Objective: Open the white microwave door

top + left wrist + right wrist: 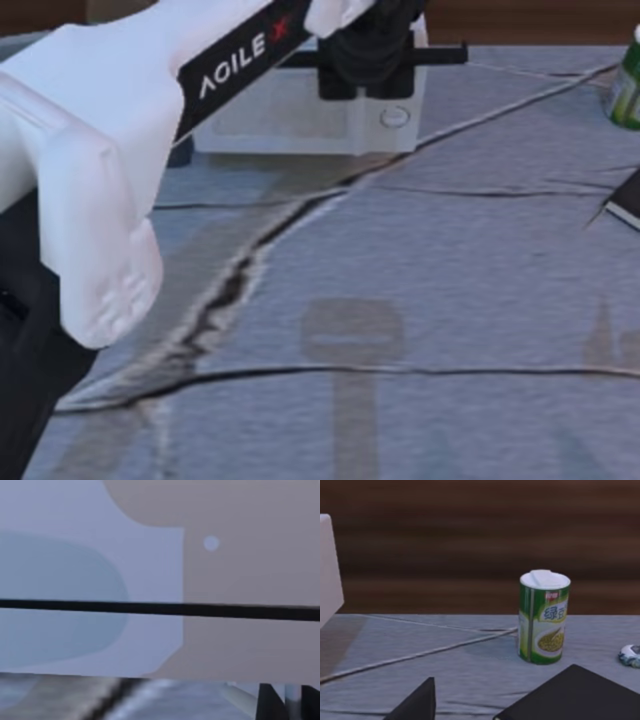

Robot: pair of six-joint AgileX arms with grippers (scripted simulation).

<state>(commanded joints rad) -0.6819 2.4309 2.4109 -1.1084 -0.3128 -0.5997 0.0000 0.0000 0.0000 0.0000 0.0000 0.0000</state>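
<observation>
Look for the white microwave (pixel 290 125) at the far edge of the table (pixel 450 300), a little left of centre, with the door (pixel 270 130) facing the near side and a round knob (pixel 395 117) to its right. Note the left gripper (pixel 368 55) low over the microwave's top right, close against it; cannot tell how wide it stands or whether it has hold of anything. Best to catch the door's free right edge, not the knob panel, and pull slowly in an arc about the left hinge, without dragging the box. Hard to read the left wrist view: only flat pale panels crossed by a thin dark line. Hidden under the left arm: the microwave's left end. Idle at the right, out of the top view: the right arm
</observation>
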